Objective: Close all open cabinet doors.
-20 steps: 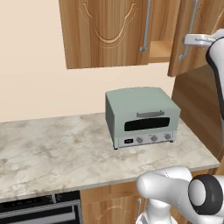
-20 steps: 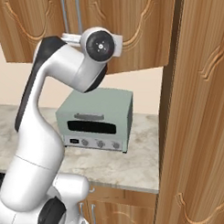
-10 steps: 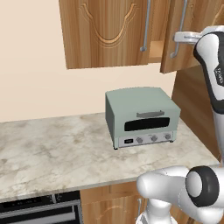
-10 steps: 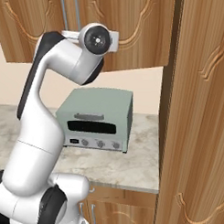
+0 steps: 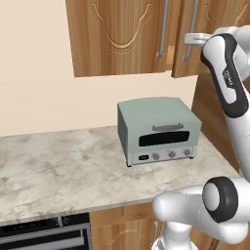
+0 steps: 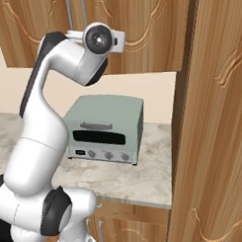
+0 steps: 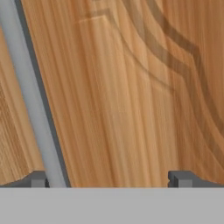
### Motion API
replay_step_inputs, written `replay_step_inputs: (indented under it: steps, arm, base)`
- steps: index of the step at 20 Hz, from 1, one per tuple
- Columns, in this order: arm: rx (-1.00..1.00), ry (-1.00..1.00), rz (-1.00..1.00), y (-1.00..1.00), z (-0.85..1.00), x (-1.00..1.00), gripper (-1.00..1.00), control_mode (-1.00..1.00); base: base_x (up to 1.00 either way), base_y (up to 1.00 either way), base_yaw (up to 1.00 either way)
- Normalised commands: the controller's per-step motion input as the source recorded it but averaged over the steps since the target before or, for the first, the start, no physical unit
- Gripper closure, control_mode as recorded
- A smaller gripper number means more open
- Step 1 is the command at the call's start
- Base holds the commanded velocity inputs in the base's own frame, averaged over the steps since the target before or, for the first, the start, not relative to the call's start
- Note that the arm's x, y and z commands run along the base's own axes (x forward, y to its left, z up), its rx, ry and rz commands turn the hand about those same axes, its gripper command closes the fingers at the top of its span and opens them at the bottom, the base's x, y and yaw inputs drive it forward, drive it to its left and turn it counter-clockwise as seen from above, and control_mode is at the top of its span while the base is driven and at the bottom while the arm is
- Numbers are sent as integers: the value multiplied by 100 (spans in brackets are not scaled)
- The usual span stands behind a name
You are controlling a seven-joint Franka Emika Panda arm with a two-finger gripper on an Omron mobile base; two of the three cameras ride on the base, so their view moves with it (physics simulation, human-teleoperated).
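Two upper cabinet doors hang over the counter. The left door point(image 5: 119, 36) lies flush. The right door point(image 5: 181, 61) stands slightly ajar, a thin gap showing at its left edge beside its silver handle point(image 5: 194, 19). My gripper point(image 5: 188, 38) presses flat against this right door's face at handle height. In the hand view the gripper point(image 7: 109, 179) is open, its fingertips point(image 7: 181, 178) spread wide against the carved panel point(image 7: 131, 87), with the bar handle point(image 7: 30, 96) just inside the left tip. From the right base view my wrist point(image 6: 98, 39) covers the doors point(image 6: 144, 33).
A pale green toaster oven point(image 5: 156, 129) sits on the marble counter point(image 5: 63, 166) below the cabinet. A tall wooden cabinet side point(image 6: 216, 114) rises close on the right. A black oven front point(image 5: 44, 234) shows under the counter at lower left.
The right door has swung from clearly open to almost shut, the dark interior gap narrowing. My arm has moved left and inward with it, pushing the panel.
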Motion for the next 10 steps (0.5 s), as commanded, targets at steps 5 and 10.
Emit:
replay_step_inputs:
  steps: [5, 10]
  arm:
    - [0, 0, 0, 0, -3, 52, -100, -100]
    - [0, 0, 0, 0, 0, 51, -100, -100]
  base:
    - [0, 0, 0]
    - [0, 0, 0]
